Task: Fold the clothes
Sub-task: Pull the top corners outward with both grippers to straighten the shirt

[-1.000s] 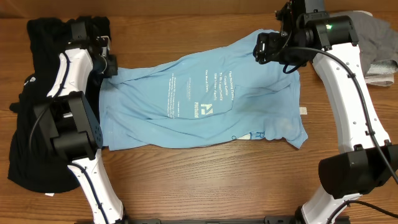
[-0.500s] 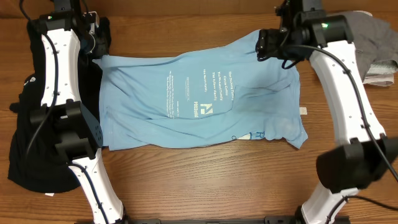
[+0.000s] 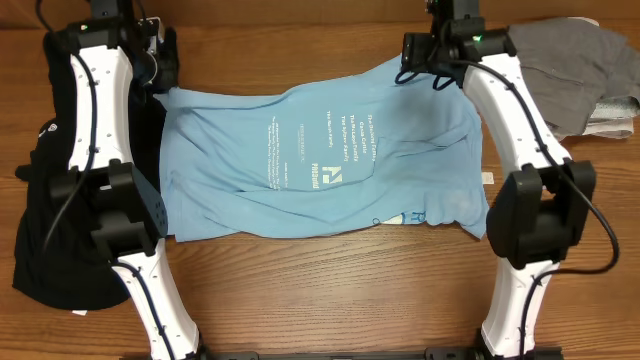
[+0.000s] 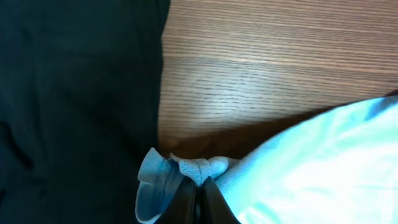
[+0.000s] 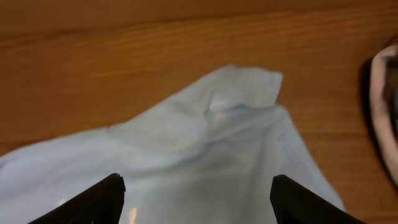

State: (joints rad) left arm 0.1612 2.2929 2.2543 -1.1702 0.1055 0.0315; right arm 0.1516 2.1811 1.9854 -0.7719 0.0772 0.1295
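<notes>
The light blue T-shirt [image 3: 320, 160] with white print lies spread across the middle of the table. My left gripper [image 3: 162, 82] is at the shirt's far left corner, and the left wrist view shows it [image 4: 198, 188] shut on a bunched bit of that blue fabric [image 4: 186, 168]. My right gripper [image 3: 415, 68] hovers over the far right corner. Its fingers [image 5: 93, 199] stand wide apart above the shirt [image 5: 211, 143], holding nothing. A large black garment [image 3: 50, 200] lies at the left. A grey one [image 3: 570, 55] lies at the far right.
The black garment [image 4: 74, 93] runs right beside the held corner. Bare wood [image 4: 261, 68] lies beyond it. A white and grey folded piece [image 3: 612, 115] sits by the right edge, and a grey garment [image 5: 385, 106] shows at the right wrist view's edge.
My left arm has risen with the shirt's corner. My right arm has shifted farther back and down, and its jaws narrowed a little.
</notes>
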